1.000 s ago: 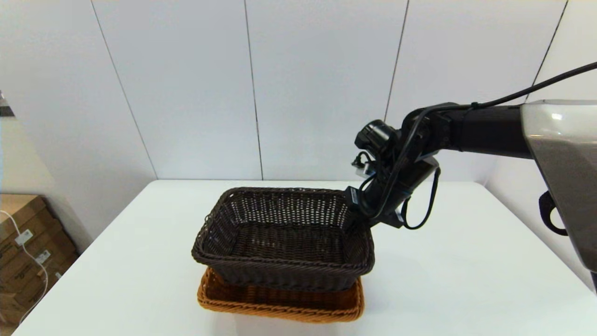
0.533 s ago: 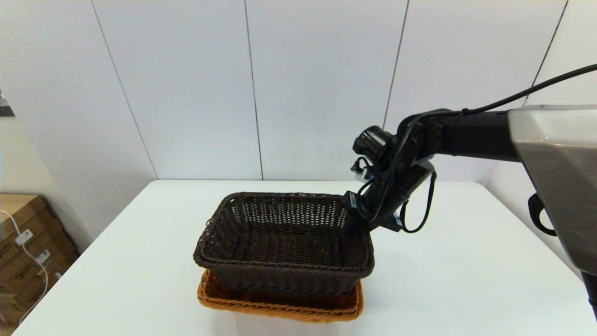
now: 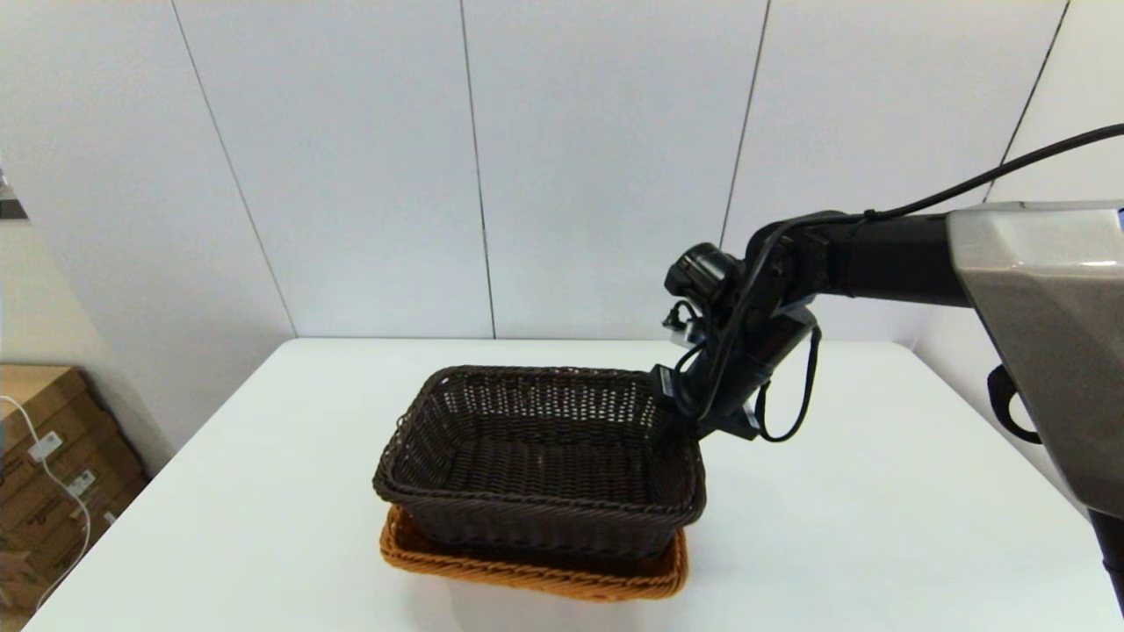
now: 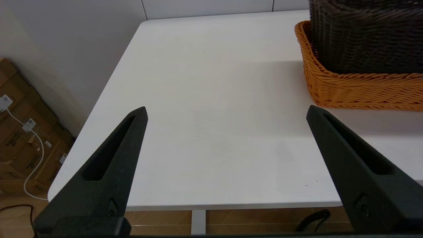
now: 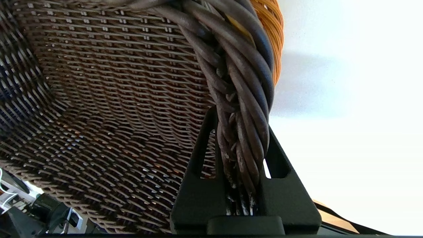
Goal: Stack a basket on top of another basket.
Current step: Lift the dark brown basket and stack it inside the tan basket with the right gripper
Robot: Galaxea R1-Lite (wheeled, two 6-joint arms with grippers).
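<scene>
— Where is the dark basket [image 3: 540, 461] now?

— Pinched by its braided rim [image 5: 239, 99] in my right gripper [image 5: 240, 155], at the far right corner, nested low in the orange-tan basket [image 3: 527, 572] on the counter [image 3: 878, 527].

— How does it handle?

— I judge it light and stiff; the rim is the firm hold, though held by one corner it may tip.

— Your left gripper [image 4: 228, 115]?

— Spread wide, empty, the orange basket just beside it.

— Any writing?

— None on the baskets.

Right arm [image 3: 878, 259] black with grey-silver shell, black cables looped along wrist, matte black tapered fingers [image 4: 109, 165] with slotted recesses
</scene>
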